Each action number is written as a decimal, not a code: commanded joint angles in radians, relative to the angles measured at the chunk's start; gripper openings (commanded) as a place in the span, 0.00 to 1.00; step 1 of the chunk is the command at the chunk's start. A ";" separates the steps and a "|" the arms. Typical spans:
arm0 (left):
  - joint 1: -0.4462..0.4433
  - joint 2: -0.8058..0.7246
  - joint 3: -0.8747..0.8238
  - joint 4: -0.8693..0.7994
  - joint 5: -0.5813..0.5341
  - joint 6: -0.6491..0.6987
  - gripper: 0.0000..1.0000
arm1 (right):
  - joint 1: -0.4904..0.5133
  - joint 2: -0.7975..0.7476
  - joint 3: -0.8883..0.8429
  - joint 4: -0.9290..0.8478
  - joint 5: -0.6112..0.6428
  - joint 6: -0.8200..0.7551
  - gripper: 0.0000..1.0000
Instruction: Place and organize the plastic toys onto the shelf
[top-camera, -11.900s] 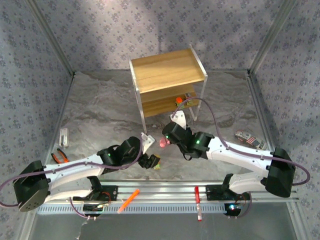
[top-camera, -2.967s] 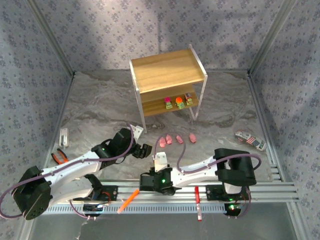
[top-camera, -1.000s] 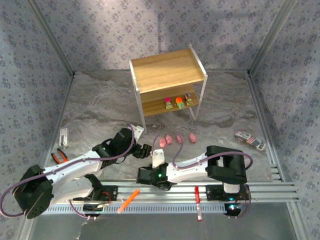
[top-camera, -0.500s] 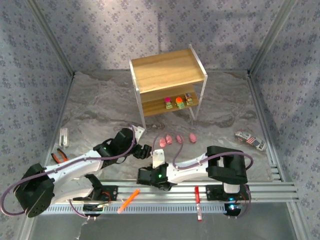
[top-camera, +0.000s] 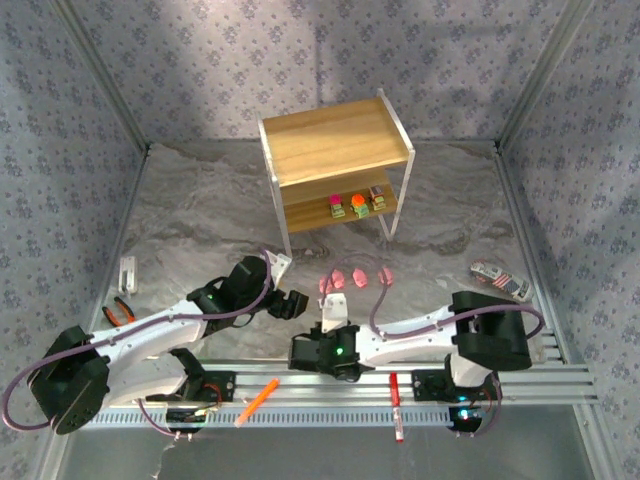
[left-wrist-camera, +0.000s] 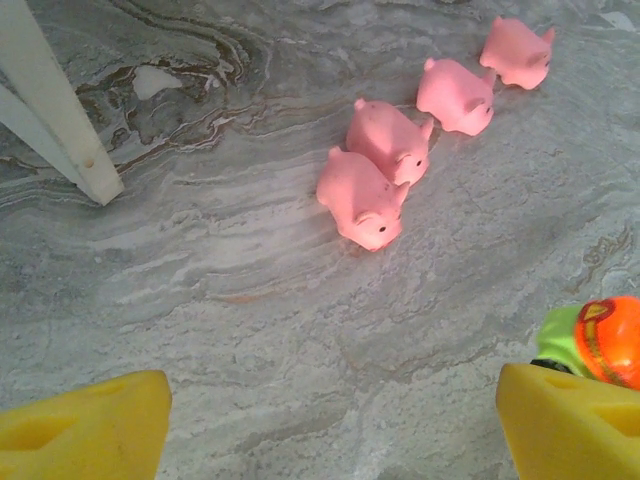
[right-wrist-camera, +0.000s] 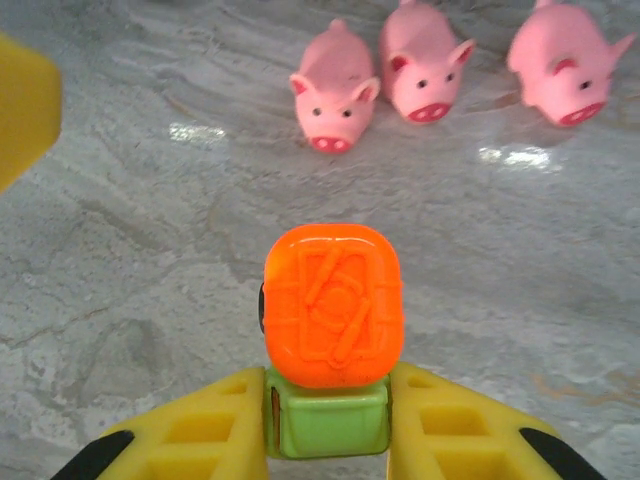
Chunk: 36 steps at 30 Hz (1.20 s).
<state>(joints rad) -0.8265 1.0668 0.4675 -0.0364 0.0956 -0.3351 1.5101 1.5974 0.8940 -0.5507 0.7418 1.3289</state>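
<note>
Orange-handled pliers (top-camera: 120, 312) lie on the marbled grey desk (top-camera: 200, 220), well off to the front-left of the two-tier wooden shelf with white metal frame (top-camera: 335, 140).

My left tool (top-camera: 292, 303) sits low over the desk, front-left of the shelf. Its jaws are wide, with nothing between the yellow pads (left-wrist-camera: 85, 425). One white shelf leg (left-wrist-camera: 50, 110) shows in the left wrist view.

Four pink plastic pig toys (left-wrist-camera: 362, 198) lie in a row on the desk just in front of the shelf. The two nearest my left tool look to be touching.

My right tool (right-wrist-camera: 328, 395) is in front of the shelf, further from it than the pigs. It is clamped on a green blocky toy with an orange top (right-wrist-camera: 333, 305), which is upright and gripped at its green base.

Three more blocky toys stand side by side on the shelf's lower board: magenta top (top-camera: 337, 206), orange top (top-camera: 358, 202), brown top (top-camera: 377, 198).
</note>
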 joint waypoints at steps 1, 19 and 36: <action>0.002 0.001 -0.007 0.045 0.048 -0.010 0.84 | -0.006 -0.059 -0.017 -0.094 0.076 0.033 0.27; -0.046 -0.094 -0.036 0.089 0.092 0.015 0.85 | -0.152 -0.207 0.023 -0.056 0.095 -0.250 0.28; -0.046 -0.238 -0.081 0.079 0.005 0.016 0.87 | -0.317 -0.178 0.150 0.107 -0.025 -0.572 0.28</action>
<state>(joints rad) -0.8661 0.8581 0.4019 0.0288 0.1310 -0.3309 1.2129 1.4078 1.0035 -0.4751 0.7387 0.8368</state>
